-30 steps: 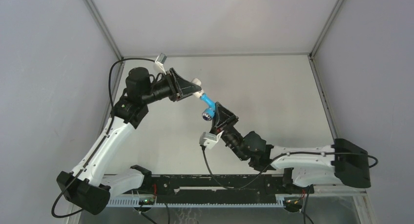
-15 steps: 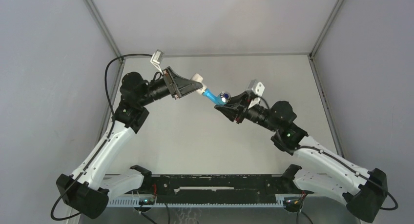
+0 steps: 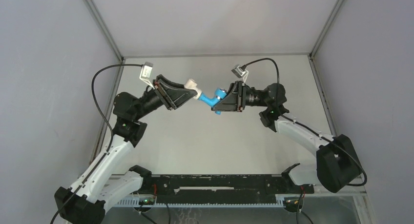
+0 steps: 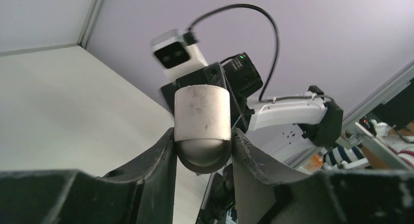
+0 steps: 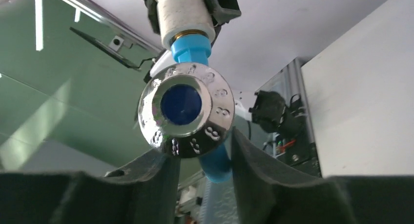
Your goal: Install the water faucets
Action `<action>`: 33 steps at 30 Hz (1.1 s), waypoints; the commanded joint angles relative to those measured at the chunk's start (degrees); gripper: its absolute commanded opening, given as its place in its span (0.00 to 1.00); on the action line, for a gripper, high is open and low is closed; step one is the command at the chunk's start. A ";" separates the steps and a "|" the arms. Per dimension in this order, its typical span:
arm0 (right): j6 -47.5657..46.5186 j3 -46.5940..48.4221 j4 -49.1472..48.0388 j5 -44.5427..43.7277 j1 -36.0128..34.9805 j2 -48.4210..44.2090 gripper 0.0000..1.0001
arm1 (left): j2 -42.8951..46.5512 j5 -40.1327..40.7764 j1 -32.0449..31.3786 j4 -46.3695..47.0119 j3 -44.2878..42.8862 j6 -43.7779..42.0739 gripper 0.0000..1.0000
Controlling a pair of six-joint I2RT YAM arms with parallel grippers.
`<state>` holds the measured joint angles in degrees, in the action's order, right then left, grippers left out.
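Here right pincer is open around the blue faucet; left pincer grips the white fitting.

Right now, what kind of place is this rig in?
Probably a robotics lab test cell: grey panel walls enclose a bare white table, and the left wrist view shows cluttered equipment beyond.

Swung the right gripper from beneath the blue tap round to its right side, wrist camera now on top. Kept the tap at a down-right slant. Drew the left gripper and white fitting slightly leftward, elbow lower.
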<state>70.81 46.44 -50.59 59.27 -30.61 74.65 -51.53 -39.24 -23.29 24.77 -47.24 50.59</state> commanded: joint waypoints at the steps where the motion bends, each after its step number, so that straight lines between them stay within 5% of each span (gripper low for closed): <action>1: 18.10 -0.08 -5.22 4.60 0.89 1.80 0.63 | 0.58 -1.51 -1.27 5.53 1.62 -6.21 0.00; 4: 13.00 -1.66 4.20 2.51 3.14 -1.15 0.90 | 0.88 0.58 -1.23 3.58 1.19 -6.43 0.00; 6: 4.90 -1.74 16.77 0.13 4.68 -4.73 0.98 | 0.98 1.81 -1.23 2.12 0.70 -6.41 0.00; 11: -18.35 2.06 47.81 -11.16 7.64 -13.69 1.00 | 0.25 5.16 -1.23 -6.07 -2.78 -6.18 0.00; 16: -43.91 6.97 66.89 -36.33 1.61 -22.59 1.00 | -2.95 9.17 -1.23 -20.82 -10.24 -2.10 0.00; 20: -74.59 4.00 62.11 -70.64 -21.57 -29.30 1.00 | -5.84 14.12 -1.23 -33.11 -15.65 0.99 0.00; 23: -91.24 1.42 54.50 -84.80 -33.64 -28.72 1.00 | -7.01 17.29 -1.23 -37.93 -17.35 2.61 0.00; 28: -111.17 -2.48 38.40 -96.76 -42.96 -21.96 1.00 | -8.35 16.81 -1.28 -39.72 -18.28 4.83 0.00; 33: -122.73 -4.83 24.99 -99.84 -44.61 -12.29 1.00 | -8.11 16.96 -1.23 -39.69 -18.22 5.22 0.00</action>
<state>-35.64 42.52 -11.53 -32.01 -73.91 57.28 -60.64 -22.63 -24.49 -16.56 -61.28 53.78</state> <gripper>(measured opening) 0.993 0.440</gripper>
